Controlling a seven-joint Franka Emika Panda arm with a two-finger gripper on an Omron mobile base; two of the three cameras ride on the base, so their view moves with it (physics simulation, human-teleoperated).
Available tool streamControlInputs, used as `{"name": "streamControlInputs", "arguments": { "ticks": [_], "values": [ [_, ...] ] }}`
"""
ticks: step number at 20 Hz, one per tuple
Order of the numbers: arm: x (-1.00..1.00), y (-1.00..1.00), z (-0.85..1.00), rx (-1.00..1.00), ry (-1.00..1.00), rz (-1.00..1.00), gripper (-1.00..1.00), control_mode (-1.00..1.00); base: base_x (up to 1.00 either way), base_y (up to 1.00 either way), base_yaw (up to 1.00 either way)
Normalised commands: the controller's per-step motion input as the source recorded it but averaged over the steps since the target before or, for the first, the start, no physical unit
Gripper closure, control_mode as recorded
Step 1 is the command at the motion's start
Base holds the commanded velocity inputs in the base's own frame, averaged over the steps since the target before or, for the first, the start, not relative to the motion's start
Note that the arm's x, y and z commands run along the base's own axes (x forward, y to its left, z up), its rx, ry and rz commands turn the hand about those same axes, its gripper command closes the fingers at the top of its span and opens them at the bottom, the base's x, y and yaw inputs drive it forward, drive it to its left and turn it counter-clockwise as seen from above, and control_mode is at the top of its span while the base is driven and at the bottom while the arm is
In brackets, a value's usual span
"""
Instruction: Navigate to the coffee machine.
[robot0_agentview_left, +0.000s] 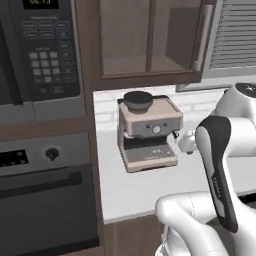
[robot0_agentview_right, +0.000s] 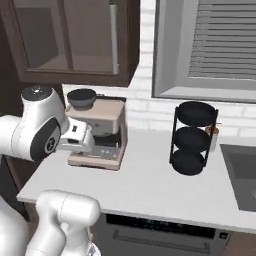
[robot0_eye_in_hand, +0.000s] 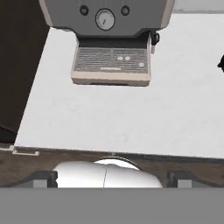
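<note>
Gripper (robot0_eye_in_hand: 112, 177): two small dark fingertips (robot0_eye_in_hand: 43, 178) are rising at the bottom of the hand view, standing wide apart and holding nothing, hovering off the front edge of the white countertop (robot0_eye_in_hand: 131, 118).

Risk, judged: the base is sitting close to the counter's front edge, and the folded white arm is reaching over it; any further drive forward could be pushing the arm's forward links into the machine's front, or the base into the dark wood cabinet front below. A sideways correction toward the counter's left end could be bringing the arm against the tall dark oven column (robot0_agentview_left: 45, 200).

Item: boxy beige-and-silver espresso coffee machine (robot0_agentview_left: 148, 131), standing near the counter's left end, against the white brick back wall. Dark round bean hopper on top; small round front dial; grilled silver drip tray at the base, facing the counter's front edge. Upright, apparently undisturbed.
</note>
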Motion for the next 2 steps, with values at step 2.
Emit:
{"name": "streamControlInputs", "arguments": {
  "ticks": [2],
  "values": [
    [0.00,0.00,0.00,0.00,0.00,0.00,-1.00,1.00,1.00,0.53,-0.50]
  ]
}}
